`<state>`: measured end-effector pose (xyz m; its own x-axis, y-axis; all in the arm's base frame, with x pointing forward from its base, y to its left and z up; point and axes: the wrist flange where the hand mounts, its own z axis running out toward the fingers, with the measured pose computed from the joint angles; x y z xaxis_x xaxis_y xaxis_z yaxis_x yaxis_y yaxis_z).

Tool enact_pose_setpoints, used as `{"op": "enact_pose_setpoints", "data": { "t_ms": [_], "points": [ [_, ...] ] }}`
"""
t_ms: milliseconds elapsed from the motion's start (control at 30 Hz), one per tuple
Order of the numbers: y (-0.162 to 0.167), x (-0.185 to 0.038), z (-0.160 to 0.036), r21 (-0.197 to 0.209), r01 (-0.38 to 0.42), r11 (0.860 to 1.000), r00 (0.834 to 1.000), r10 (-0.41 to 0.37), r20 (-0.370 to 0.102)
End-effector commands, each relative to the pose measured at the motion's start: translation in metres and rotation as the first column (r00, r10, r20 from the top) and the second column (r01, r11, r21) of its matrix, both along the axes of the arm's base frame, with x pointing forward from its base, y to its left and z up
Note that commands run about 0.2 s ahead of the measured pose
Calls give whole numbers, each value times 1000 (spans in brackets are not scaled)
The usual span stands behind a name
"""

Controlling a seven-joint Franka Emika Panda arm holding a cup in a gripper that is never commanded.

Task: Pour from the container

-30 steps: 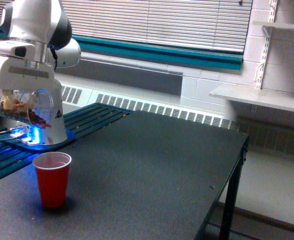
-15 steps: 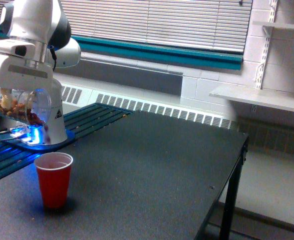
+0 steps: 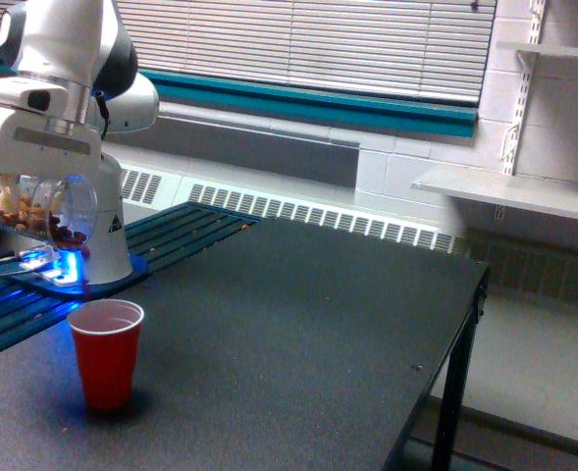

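At the exterior view's left, the gripper [image 3: 35,182] of the white robot arm is pinching the clear see-through plastic container [image 3: 35,208] with brown nut-like bits, held on its side above the dark worktop [image 3: 298,324]. Compared with a second ago, the container is rotating back and moving slightly left, and the bits are still lying down to its mouth. To its right and below, the opaque red plastic cup [image 3: 106,351] is standing in nearly the same place. I judge the pouring is ending, not starting.

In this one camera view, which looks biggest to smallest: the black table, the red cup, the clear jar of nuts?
1. Black table, by far.
2 and 3. Red cup and clear jar look much alike; the cup sits nearer the camera, so I won't rank them.
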<state>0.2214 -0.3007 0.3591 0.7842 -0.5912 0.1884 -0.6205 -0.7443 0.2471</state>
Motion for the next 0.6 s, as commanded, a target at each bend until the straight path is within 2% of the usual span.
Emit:
{"op": "enact_pose_setpoints", "data": {
  "t_ms": [33,600],
  "points": [
    [-1,9,5,-17,-13,1000,1000,13,-8],
    [-3,9,5,-47,-38,998,998,35,-58]
  ]
}}
